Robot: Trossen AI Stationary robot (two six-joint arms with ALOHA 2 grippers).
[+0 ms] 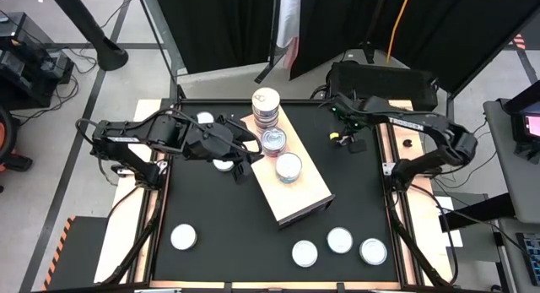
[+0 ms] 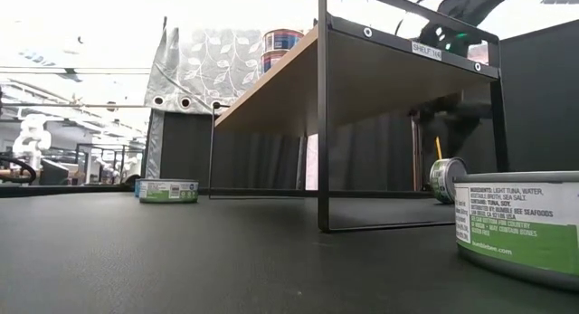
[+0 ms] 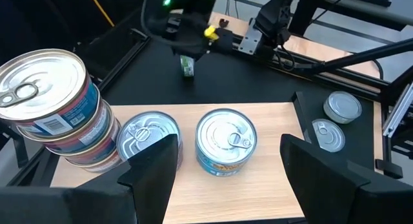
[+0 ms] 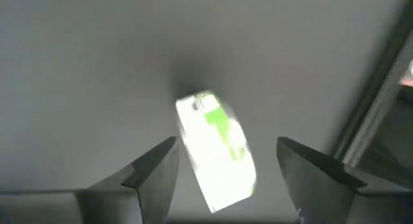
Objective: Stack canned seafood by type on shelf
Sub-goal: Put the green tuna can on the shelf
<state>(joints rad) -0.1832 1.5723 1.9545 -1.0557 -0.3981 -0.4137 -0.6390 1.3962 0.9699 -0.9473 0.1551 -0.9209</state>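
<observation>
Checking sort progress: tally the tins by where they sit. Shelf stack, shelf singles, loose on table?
Stack on the shelf: 1 (tins in it not countable)
Single tins on shelf: 2
Loose tins on table: 7
Total: 9 separate tins plus 1 stack

A: We read "SHELF 146" on a small tag (image 2: pixel 429 49) fixed to the shelf (image 2: pixel 271 79) frame.

B: The nearest tin (image 2: pixel 517 231) says "LIGHT TUNA, WATER" and "BUMBLE BEE SEAFOODS". The right arm (image 1: pixel 422 124) reads "TROSSEN".
</observation>
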